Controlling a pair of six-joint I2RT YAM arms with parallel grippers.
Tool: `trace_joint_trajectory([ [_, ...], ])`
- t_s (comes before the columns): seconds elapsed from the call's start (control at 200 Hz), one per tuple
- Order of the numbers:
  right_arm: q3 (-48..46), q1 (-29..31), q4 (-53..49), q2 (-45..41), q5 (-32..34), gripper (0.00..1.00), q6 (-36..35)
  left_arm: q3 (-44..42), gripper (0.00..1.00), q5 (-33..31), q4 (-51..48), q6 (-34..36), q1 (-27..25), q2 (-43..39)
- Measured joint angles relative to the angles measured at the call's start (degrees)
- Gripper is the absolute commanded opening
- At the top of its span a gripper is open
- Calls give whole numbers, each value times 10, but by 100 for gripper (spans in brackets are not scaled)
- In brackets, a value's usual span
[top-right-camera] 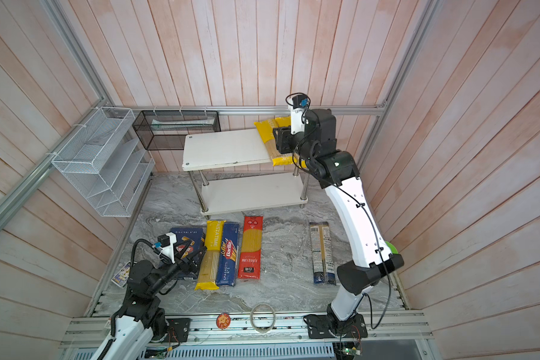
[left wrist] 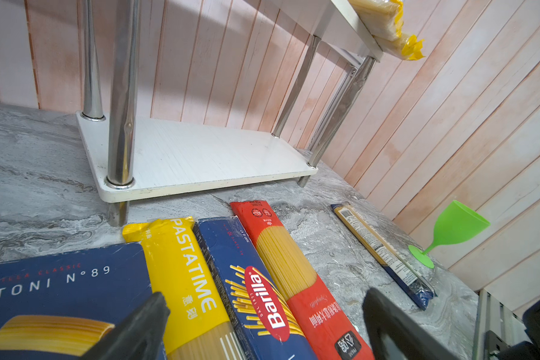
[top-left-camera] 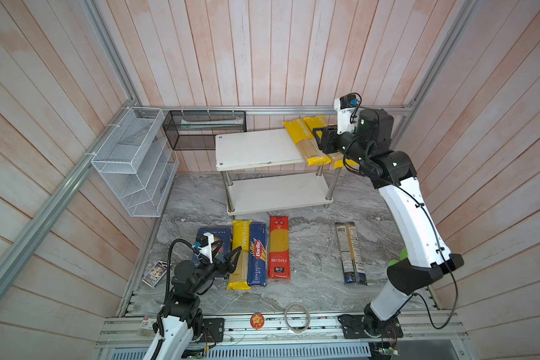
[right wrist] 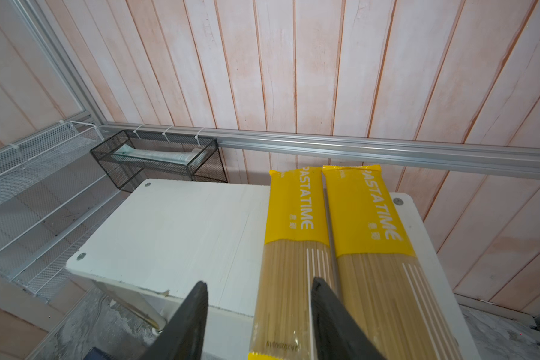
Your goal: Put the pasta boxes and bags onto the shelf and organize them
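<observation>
Right wrist view: right gripper (right wrist: 259, 282) jaws apart over one yellow PASTATIME bag (right wrist: 290, 249), lower centre.
Shelf (top-left-camera: 256, 149): that bag and second PASTATIME bag (right wrist: 368, 233) on top board.
Left gripper (left wrist: 265, 293): wide, empty.

A white wire-mesh rack (top-left-camera: 131, 162) hangs on the left wall. Just beside it, on the back wall, hangs a black mesh basket (top-left-camera: 205, 129) with a pale tube (right wrist: 156, 154) lying inside. On the grey marble worktop (top-left-camera: 312, 249) a small purple card packet (top-left-camera: 155, 274) lies at the left edge and a green plastic wine glass (left wrist: 452, 227) stands on its foot near the right wall. On the front metal rail (top-left-camera: 323, 325) lie a round red badge (top-left-camera: 257, 321) and a clear ring of tape (top-left-camera: 297, 318), near each other but apart.
</observation>
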Motion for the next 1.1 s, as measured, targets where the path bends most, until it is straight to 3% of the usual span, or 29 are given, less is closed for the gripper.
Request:
trace_joint_trajectory([
  [0.165,-134,5,18,-92,-6,53,8,0,100,0,0,0,0,3],
  [0.62,-309,-2,56,-176,-23,54,37,0,100,9,1,0,0,13],
  [1.1,-387,-95,103,-226,-61,55,63,0,100,9,1,0,0,12],
])
